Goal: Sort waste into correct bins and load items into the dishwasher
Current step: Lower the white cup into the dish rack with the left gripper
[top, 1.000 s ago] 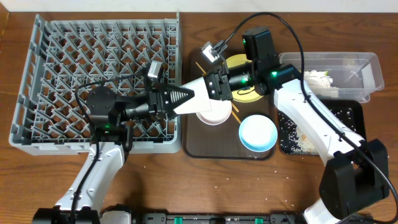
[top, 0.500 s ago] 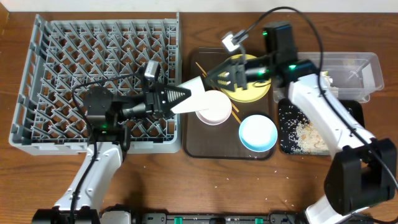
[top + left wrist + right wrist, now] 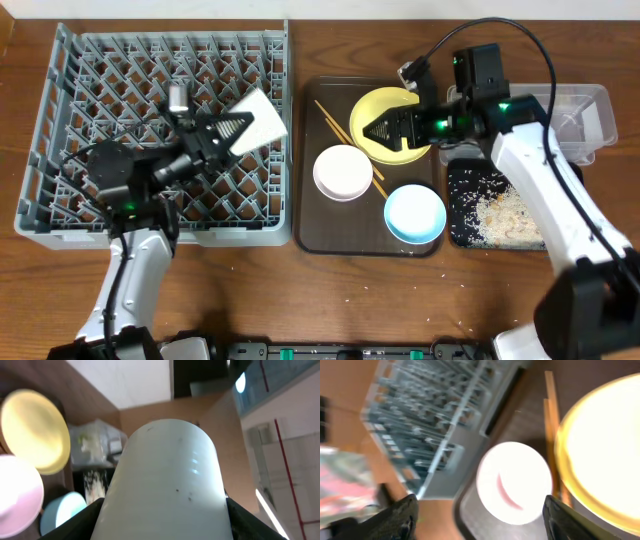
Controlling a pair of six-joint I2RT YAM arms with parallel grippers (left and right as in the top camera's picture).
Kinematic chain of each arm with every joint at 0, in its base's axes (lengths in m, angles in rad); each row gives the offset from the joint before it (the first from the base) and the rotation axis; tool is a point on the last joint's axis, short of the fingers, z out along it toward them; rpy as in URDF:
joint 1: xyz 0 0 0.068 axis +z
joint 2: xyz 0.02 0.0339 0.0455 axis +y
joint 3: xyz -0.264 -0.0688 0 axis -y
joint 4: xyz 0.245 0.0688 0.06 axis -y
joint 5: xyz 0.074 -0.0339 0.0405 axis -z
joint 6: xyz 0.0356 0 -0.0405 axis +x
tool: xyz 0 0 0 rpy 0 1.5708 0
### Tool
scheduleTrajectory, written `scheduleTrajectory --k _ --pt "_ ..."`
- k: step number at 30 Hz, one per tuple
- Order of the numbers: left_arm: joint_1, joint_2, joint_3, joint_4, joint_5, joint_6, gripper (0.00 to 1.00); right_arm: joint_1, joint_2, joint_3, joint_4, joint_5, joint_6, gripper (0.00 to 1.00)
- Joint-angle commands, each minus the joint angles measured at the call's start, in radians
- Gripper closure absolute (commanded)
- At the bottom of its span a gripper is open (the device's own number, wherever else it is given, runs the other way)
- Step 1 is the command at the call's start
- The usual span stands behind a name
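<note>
My left gripper (image 3: 240,126) is shut on the small white cup (image 3: 262,117) and holds it tilted above the right part of the grey dish rack (image 3: 60,130). The cup fills the lower middle of the left wrist view (image 3: 170,485). My right gripper (image 3: 373,130) is open and empty, hovering over the left edge of the yellow plate (image 3: 398,104). The white bowl (image 3: 343,172), the light blue bowl (image 3: 415,213) and the chopsticks (image 3: 335,120) lie on the brown tray. In the right wrist view the white bowl (image 3: 515,482) shows between the spread fingers (image 3: 480,520).
The dark brown tray (image 3: 340,238) sits between the rack and the bins. The clear tub (image 3: 575,100) stands at the back right, with crumpled paper (image 3: 95,440) inside. The black tray (image 3: 560,185) in front of it holds rice scraps (image 3: 500,212).
My left gripper carried the white cup left from above the brown tray to above the rack. My right gripper drew back to the right, over the yellow plate.
</note>
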Motion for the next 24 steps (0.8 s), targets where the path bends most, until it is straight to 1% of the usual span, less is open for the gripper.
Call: scheduleTrajectory --k 1,4,5,8,10,11,14,15,16,17,20,22,24 --pt "0.025 -0.008 0.101 -0.029 -0.018 0.045 0.81 0.036 -0.059 0.003 -0.024 0.214 -0.039 0.19" --pt "0.033 -0.008 0.184 -0.14 -0.031 0.108 0.81 0.061 -0.063 0.003 -0.033 0.24 -0.038 0.12" --pt "0.033 -0.008 0.217 -0.194 -0.041 0.14 0.81 0.068 -0.063 0.003 -0.036 0.243 -0.038 0.08" --pt "0.033 -0.008 0.308 -0.364 -0.068 0.244 0.81 0.079 -0.063 0.003 -0.047 0.262 -0.038 0.04" --pt "0.033 -0.008 0.377 -0.511 -0.094 0.338 0.81 0.083 -0.063 0.003 -0.054 0.277 -0.038 0.01" --pt "0.033 -0.009 0.406 -0.58 -0.108 0.381 0.81 0.084 -0.063 0.003 -0.058 0.284 -0.039 0.01" --pt "0.031 -0.017 0.503 -0.886 -0.198 0.533 0.81 0.085 -0.062 0.003 -0.061 0.304 -0.039 0.01" --pt "0.025 -0.026 0.545 -1.03 -0.258 0.616 0.85 0.084 -0.062 0.003 -0.062 0.31 -0.039 0.01" --pt "0.018 -0.034 0.577 -1.136 -0.312 0.68 0.85 0.084 -0.062 0.003 -0.062 0.313 -0.039 0.01" --pt "0.005 -0.045 0.621 -1.272 -0.396 0.756 0.85 0.084 -0.062 0.003 -0.062 0.314 -0.039 0.01" --pt "-0.055 -0.075 0.738 -1.577 -0.65 0.914 0.86 0.084 -0.062 0.003 -0.06 0.32 -0.038 0.01" --pt "-0.111 -0.093 0.794 -1.72 -0.809 0.962 0.85 0.084 -0.062 0.003 -0.06 0.32 -0.039 0.01" --pt "-0.183 -0.113 0.818 -1.835 -0.978 0.97 0.86 0.084 -0.062 0.003 -0.061 0.32 -0.039 0.01"
